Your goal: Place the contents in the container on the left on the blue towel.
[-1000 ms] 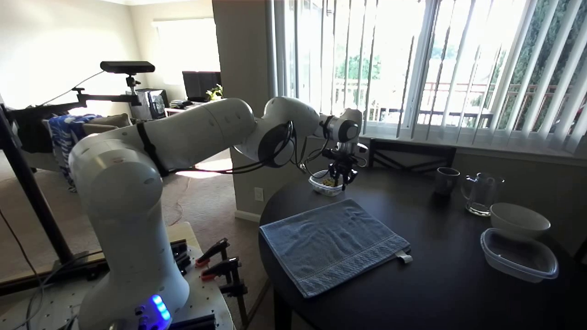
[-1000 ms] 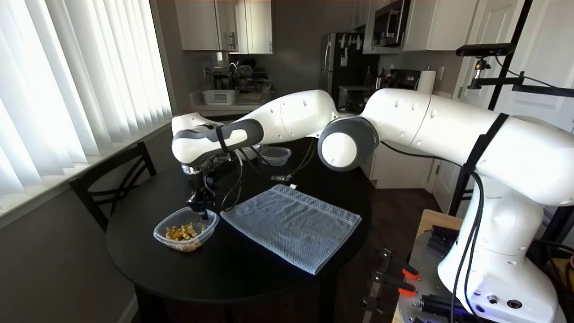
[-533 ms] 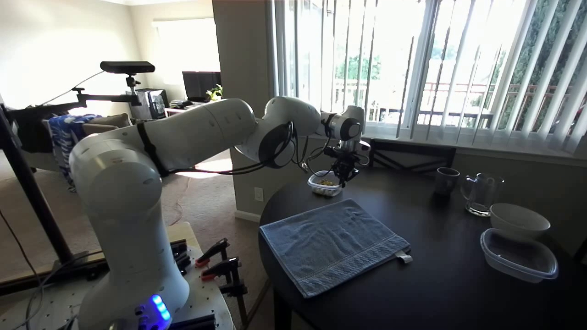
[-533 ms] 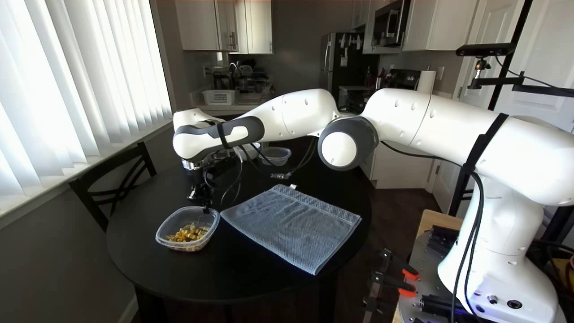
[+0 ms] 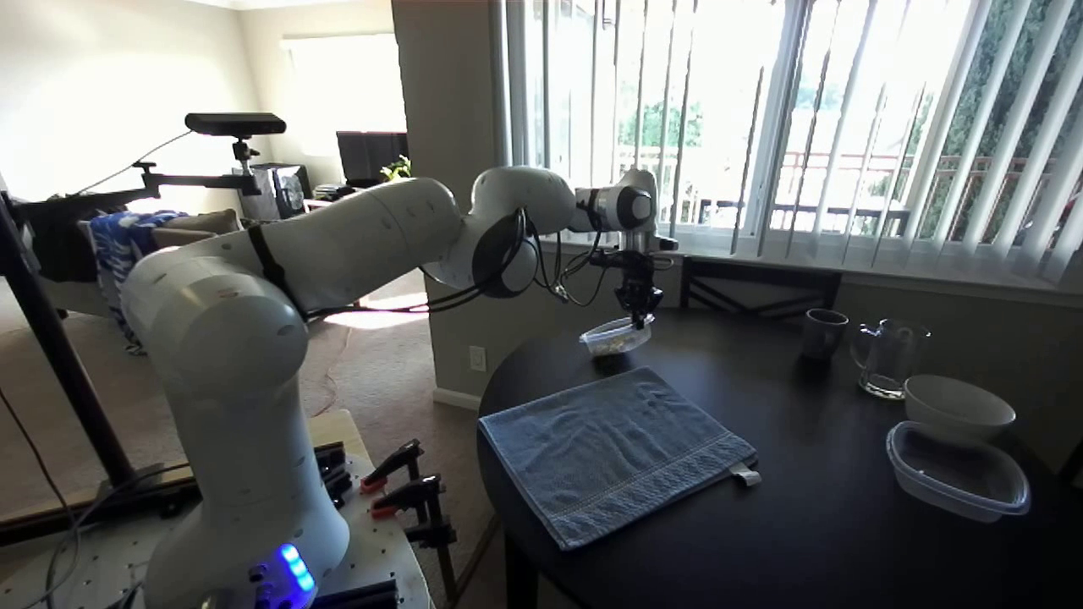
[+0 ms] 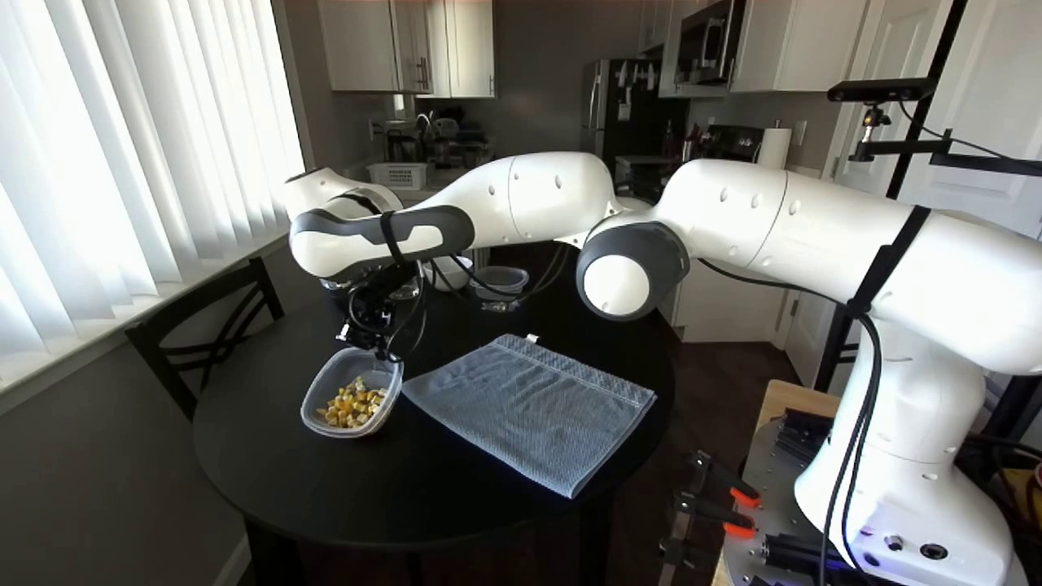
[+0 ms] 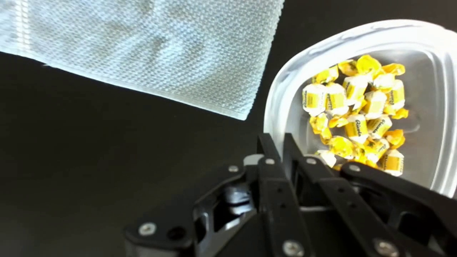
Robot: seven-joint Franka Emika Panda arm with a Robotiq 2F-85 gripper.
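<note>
Now the black two-fingered tool point(image 7: 277, 142) is pinching the translucent plastic container point(image 7: 423, 96) by its rim, holding it tilted above the black table point(image 6: 456, 496) beside the grey-blue ribbed towel point(image 6: 533, 415). Pouring well is probably demanding a low, slow tip over mid-towel, without yellow-wrapped candies point(image 7: 360, 110) scattering.

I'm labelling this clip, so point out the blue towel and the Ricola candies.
Blue towel point(image 5: 613, 455), in an exterior view: middle of the cloth.
Ricola candies point(image 7: 356, 127), in the wrist view: a central wrapper.
</note>
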